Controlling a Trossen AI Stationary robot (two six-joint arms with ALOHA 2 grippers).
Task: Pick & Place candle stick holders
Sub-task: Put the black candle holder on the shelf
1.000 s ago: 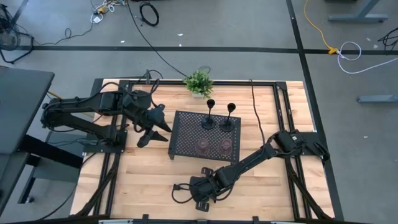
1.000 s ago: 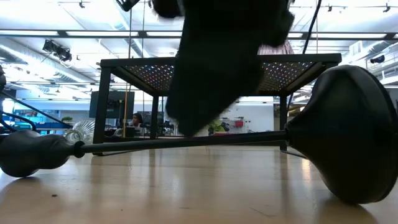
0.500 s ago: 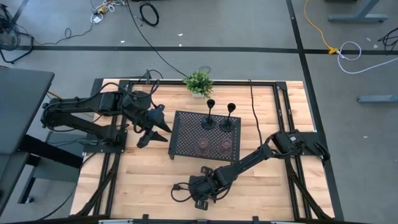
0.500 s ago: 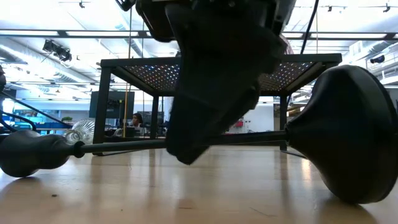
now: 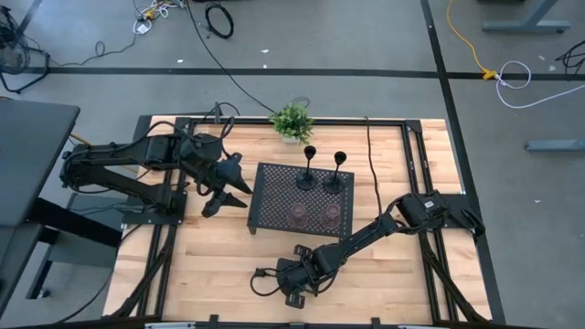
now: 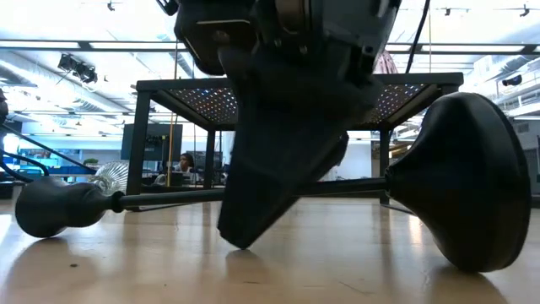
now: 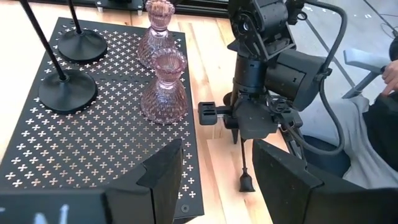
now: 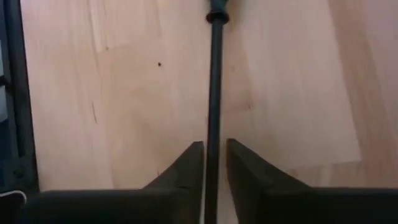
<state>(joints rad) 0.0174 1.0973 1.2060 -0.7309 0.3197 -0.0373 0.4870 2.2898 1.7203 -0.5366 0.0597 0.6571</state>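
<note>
Was closing the right gripper [image 8: 214, 146] around the thin stem of a black candle holder [image 8: 216, 74], lying flat on the worktop [image 5: 210, 265] near its front edge, short of the tray [image 5: 274, 196]. Stood on that tray two upright black holders [image 5: 306, 174] and two pink glass holders [image 5: 299, 213]. Hung half-open just left of the tray the left gripper [image 5: 224, 187].
</note>
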